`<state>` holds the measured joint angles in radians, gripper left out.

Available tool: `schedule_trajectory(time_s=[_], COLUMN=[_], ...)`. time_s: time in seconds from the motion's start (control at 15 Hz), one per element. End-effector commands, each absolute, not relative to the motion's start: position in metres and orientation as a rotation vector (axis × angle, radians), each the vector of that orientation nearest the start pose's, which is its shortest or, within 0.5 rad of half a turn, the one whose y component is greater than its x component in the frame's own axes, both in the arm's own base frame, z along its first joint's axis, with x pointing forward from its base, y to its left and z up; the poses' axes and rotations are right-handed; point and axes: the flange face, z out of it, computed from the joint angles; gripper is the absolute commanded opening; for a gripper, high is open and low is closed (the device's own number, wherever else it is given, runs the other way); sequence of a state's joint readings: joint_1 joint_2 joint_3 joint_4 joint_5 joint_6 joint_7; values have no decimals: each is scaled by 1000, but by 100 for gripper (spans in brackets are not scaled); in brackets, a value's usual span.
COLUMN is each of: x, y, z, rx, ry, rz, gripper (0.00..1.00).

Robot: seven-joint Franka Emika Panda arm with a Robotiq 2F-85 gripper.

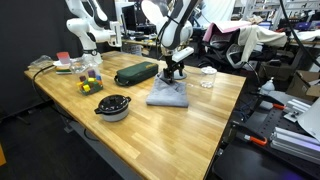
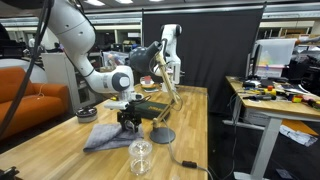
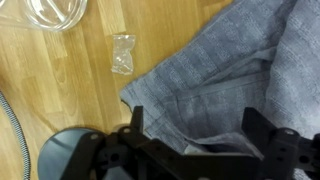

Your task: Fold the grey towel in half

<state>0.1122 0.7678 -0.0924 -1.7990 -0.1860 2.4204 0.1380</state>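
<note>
The grey towel [image 1: 168, 97] lies rumpled on the wooden table, right of the dark green zip case [image 1: 135, 73]. In an exterior view the towel [image 2: 108, 138] spreads under the arm. My gripper [image 1: 175, 72] hangs just above its far edge, also seen low over the cloth as the gripper [image 2: 128, 122]. In the wrist view the towel [image 3: 235, 60] fills the right half, with a loose fold between my two dark fingers. The gripper [image 3: 195, 125] is open, one fingertip [image 3: 137, 120] near the cloth's left edge. I cannot tell whether the tips touch the cloth.
A dark pot [image 1: 113, 107] sits near the front edge and coloured toys [image 1: 88, 80] at the left. A clear glass jar [image 2: 141, 155], a grey disc [image 2: 162, 135] and a small plastic wrapper [image 3: 122, 53] lie beside the towel. A cable [image 3: 12, 115] runs nearby.
</note>
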Motion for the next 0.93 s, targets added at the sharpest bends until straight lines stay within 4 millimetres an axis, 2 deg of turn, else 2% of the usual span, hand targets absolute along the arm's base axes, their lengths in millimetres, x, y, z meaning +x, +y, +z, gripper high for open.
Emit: schedule_trajectory(time_s=[0.0, 0.73, 0.87], x=[630, 631, 632], y=[13, 14, 16], z=[108, 109, 108], rx=[-3316, -3309, -3307], ry=[-110, -137, -199], rz=[225, 229, 200], gripper=[100, 100, 100])
